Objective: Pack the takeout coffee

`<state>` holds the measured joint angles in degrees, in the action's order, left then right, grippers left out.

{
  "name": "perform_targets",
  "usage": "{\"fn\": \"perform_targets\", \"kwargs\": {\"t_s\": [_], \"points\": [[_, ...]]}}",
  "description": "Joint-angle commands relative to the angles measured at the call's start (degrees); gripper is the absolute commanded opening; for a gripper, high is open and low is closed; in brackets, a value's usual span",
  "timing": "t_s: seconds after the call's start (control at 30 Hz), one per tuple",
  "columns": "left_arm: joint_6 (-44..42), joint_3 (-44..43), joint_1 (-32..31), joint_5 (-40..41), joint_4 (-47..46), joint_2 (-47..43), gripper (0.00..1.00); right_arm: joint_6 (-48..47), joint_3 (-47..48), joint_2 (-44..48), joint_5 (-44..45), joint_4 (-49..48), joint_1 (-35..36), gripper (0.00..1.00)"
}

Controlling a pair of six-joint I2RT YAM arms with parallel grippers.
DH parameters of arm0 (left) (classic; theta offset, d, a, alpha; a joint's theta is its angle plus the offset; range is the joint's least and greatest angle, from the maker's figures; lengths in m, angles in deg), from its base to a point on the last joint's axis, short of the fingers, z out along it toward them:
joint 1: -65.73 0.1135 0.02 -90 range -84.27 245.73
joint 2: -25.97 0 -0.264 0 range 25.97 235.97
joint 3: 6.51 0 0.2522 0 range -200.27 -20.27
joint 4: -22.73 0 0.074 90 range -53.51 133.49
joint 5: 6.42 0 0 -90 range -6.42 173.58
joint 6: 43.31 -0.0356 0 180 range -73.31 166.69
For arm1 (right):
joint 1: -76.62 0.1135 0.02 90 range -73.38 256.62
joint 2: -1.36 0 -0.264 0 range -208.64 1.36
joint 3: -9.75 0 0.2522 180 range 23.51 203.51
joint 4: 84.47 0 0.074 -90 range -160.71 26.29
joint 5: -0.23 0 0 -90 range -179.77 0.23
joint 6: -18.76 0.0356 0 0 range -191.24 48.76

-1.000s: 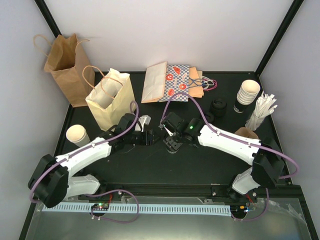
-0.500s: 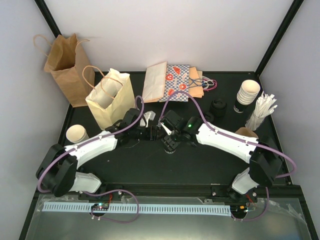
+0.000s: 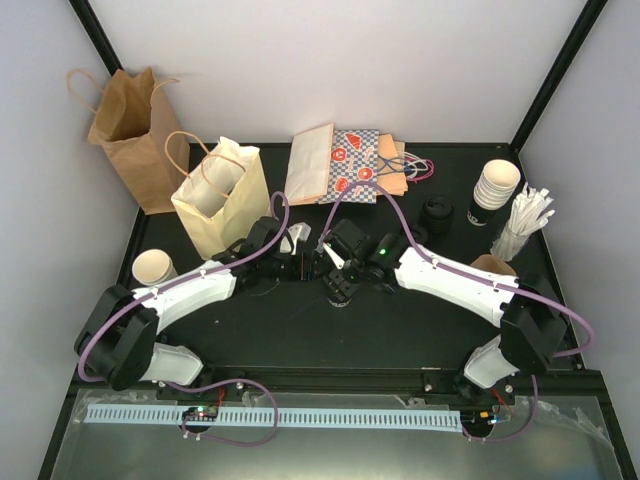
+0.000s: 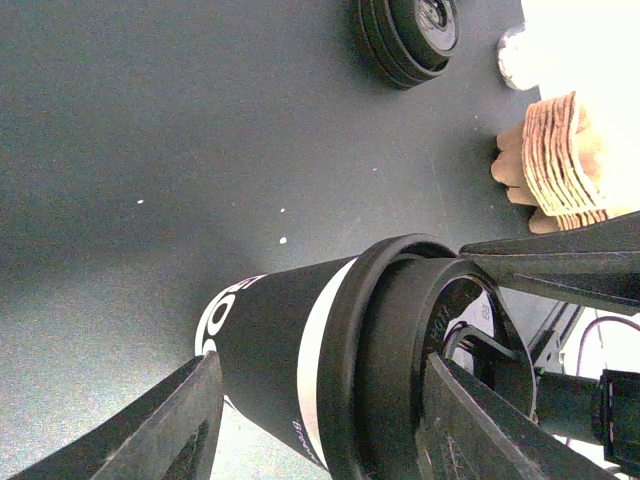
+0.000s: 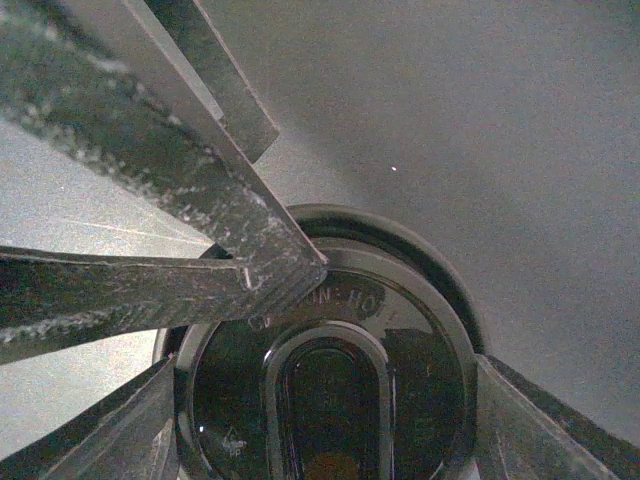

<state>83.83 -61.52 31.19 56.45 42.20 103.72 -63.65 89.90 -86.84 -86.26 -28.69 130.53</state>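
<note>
The takeout coffee is a black paper cup (image 4: 265,345) with white lettering and a black lid (image 5: 330,400). It sits between both grippers at mid-table and is hidden under them in the top view. My left gripper (image 4: 322,362) is near its lid end, with one fingertip by the lettering and the other finger (image 5: 200,170) lying across the lid's top. My right gripper (image 5: 322,395) comes from the lid's end and is shut on the lid's rim, a finger on each side. In the top view the left gripper (image 3: 298,262) and the right gripper (image 3: 335,272) meet tip to tip.
A cream handled bag (image 3: 222,205) stands open just behind the left gripper, and a brown bag (image 3: 135,130) stands at the back left. Flat bags (image 3: 345,165) lie at the back. At the right are stacked cups (image 3: 496,185), black lids (image 3: 436,213), white sticks (image 3: 525,222) and sleeves (image 3: 492,266). One cup (image 3: 155,268) stands at the left.
The left gripper slid right and slightly back, closing up against the right gripper, which shifted a little left. Over the last half second almost nothing moved.
</note>
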Motion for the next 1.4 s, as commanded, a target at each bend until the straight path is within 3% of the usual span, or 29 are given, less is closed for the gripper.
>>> {"fn": "perform_targets", "kwargs": {"t_s": [0.0,0.5,0.8,1.17,1.37], "points": [[-0.06,-1.26,0.36,-0.98,-1.15,0.75,0.57,1.28,-4.94,-4.72,-10.12,5.43,0.21,0.70],[1.31,2.51,1.77,-0.27,-1.76,-4.01,0.57,2.86,-6.36,-4.75,-10.66,6.74,0.27,0.69],[3.59,6.92,1.76,-3.54,-3.34,-8.23,0.45,2.43,-5.49,-5.29,-9.66,7.26,0.23,0.69],[3.19,5.44,1.76,-4.80,-6.27,-1.99,0.42,2.12,-5.30,-5.01,-9.85,7.72,0.23,0.69],[3.07,3.66,1.86,-0.05,0.01,1.79,0.35,2.04,-5.32,-5.01,-10.08,7.84,0.31,0.69]]}}
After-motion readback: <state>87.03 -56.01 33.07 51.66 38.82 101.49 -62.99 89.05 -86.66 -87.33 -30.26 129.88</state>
